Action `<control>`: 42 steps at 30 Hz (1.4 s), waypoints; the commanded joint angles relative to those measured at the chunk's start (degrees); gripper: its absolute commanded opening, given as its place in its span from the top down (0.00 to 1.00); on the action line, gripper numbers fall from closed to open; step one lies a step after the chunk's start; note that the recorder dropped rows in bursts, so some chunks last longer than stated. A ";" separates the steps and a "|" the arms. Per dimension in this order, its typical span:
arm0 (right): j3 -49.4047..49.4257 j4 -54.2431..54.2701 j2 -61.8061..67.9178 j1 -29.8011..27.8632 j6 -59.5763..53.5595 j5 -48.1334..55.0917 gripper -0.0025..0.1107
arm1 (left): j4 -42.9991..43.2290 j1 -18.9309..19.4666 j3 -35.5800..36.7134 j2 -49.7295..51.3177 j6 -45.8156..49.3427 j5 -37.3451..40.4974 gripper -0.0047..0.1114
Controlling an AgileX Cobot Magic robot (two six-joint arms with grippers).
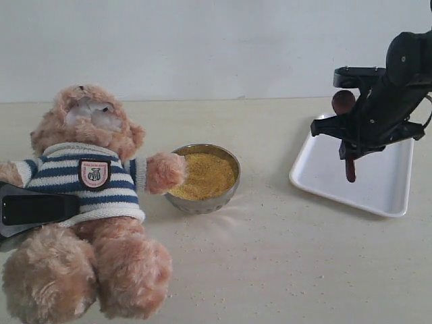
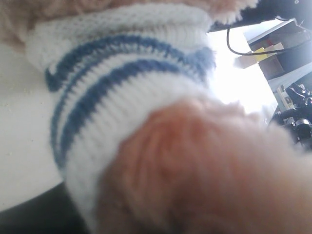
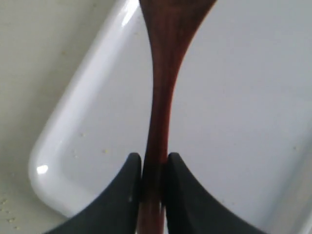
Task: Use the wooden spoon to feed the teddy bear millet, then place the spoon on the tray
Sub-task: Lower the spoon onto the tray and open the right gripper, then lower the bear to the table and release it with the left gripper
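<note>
The teddy bear (image 1: pixel 88 135) is held up over the table at the left, one paw reaching to the metal bowl (image 1: pixel 201 203) heaped with millet (image 1: pixel 204 175). My left gripper (image 1: pixel 37 208) holds the bear's striped side; the left wrist view shows mostly shirt and fur of the teddy bear (image 2: pixel 122 87), with the jaws hidden. My right gripper (image 1: pixel 351 147) (image 3: pixel 155 158) hangs over the near-left part of the white tray (image 1: pixel 381 185) (image 3: pixel 234 97), shut on the handle of the wooden spoon (image 1: pixel 343 102) (image 3: pixel 161 87). The spoon is held roughly level with its bowl toward the back.
Stray millet grains are scattered on the beige table (image 1: pixel 283 256) round the bowl and in front of the tray. A few grains lie on the tray floor. A white wall rises behind the table.
</note>
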 commanded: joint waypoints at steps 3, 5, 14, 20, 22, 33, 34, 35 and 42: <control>-0.42 2.43 1.92 -3.00 -5.76 2.83 0.98 | -2.22 0.13 0.17 0.10 1.26 1.79 0.92; -0.42 4.84 3.28 -3.00 -7.27 2.83 0.98 | -2.22 0.13 0.17 0.10 1.26 1.79 0.92; -0.42 5.46 4.99 -3.00 -8.00 1.43 0.62 | -2.02 0.13 0.17 0.10 1.26 1.79 0.92; -0.42 6.94 3.71 -3.00 -9.40 -0.29 0.54 | -2.15 0.13 0.17 0.10 1.47 1.79 0.92; -0.42 6.94 2.37 -3.00 -9.49 -1.56 0.54 | -2.15 0.13 0.17 0.10 2.26 1.79 0.92; -0.42 6.94 -12.60 -3.00 -14.35 -4.49 0.54 | -2.13 0.13 0.17 0.10 4.73 -4.68 0.92; -0.42 6.94 -14.12 -3.00 -14.79 -4.49 0.54 | -2.13 0.13 0.17 0.23 4.91 -8.07 0.92; -0.42 7.26 -15.25 -3.00 -15.21 -4.16 0.54 | -2.13 0.13 0.17 0.60 4.91 -11.42 0.92; -0.42 15.44 -22.76 -3.00 -22.93 -1.73 0.54 | -2.63 0.13 0.17 9.92 8.11 -15.43 0.92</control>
